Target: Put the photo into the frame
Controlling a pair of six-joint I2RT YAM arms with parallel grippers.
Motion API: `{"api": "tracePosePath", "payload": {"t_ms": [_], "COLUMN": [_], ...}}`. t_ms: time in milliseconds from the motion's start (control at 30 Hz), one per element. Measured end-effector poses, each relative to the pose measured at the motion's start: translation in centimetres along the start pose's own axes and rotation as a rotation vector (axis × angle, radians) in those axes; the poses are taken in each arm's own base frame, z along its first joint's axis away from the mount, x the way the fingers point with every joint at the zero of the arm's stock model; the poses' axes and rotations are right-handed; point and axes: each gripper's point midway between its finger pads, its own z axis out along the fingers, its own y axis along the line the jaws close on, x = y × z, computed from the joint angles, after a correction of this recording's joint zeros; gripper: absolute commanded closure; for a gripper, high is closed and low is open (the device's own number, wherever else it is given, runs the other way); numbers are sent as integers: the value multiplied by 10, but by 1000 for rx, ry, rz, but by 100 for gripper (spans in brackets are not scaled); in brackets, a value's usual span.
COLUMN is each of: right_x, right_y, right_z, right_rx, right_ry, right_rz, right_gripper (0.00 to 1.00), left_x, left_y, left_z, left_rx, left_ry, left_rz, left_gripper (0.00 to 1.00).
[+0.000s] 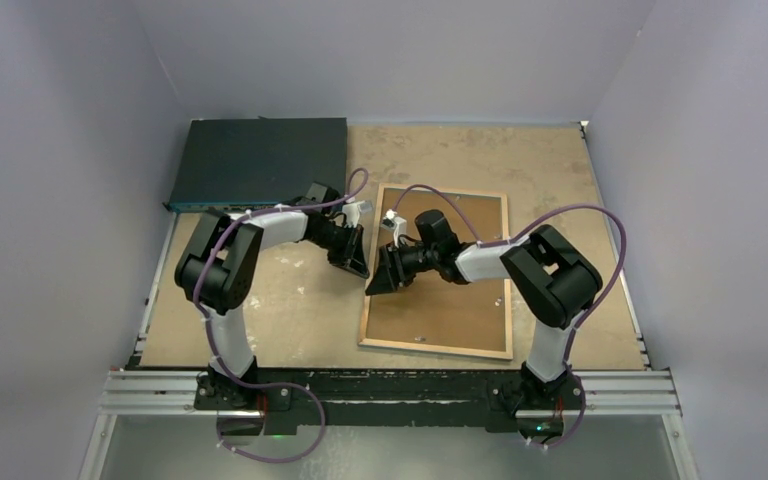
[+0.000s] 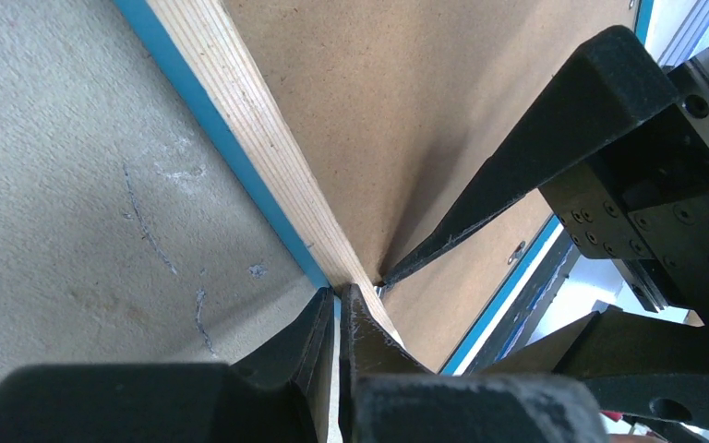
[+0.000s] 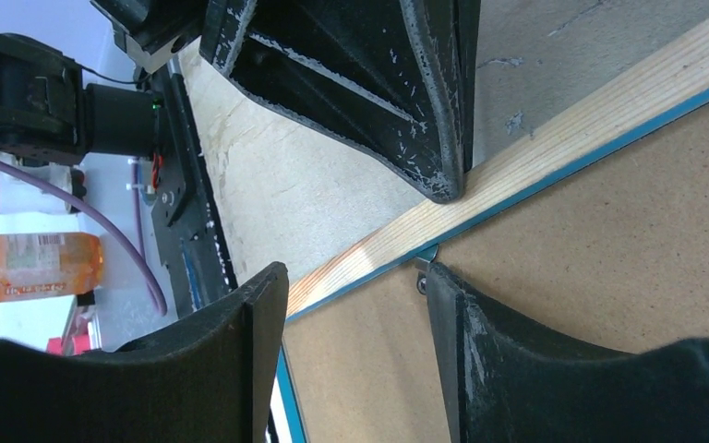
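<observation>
While the left gripper (image 2: pixel 337 309), jaws together, presses its tips onto the light wood back rim of the thin blue-fronted rectangular frame (image 1: pixel 435 349), the right gripper (image 3: pixel 355 272) stands open, one finger at a small metal clip (image 3: pixel 422 268) beside the plain brown backing board (image 1: pixel 460 310). That frame lies face down toward the worn tan table's (image 1: pixel 300 320) right edge. The photo is nowhere in sight, so whether it's already inside, I can't tell!
</observation>
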Motion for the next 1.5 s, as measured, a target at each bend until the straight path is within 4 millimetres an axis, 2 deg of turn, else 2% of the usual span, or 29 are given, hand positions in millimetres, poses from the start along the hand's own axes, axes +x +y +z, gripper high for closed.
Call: {"api": "tracePosePath", "payload": {"t_ms": [433,1067,1500], "right_x": [-13,-6,-2], "right_y": [-8,-9,-5], "right_z": [1,-5,-3], "right_rx": [27,42,16], "right_ry": [-22,-10,7], "right_rz": [-42,-76,-81], "right_gripper": [40,40,45], "left_x": [-1,-2,-2], "left_y": [-1,-1,-1], "left_z": [1,1,1], "left_rx": [0,0,0], "left_ry": [0,-1,-2], "left_rz": [8,10,10], "left_gripper": [100,100,100]}}
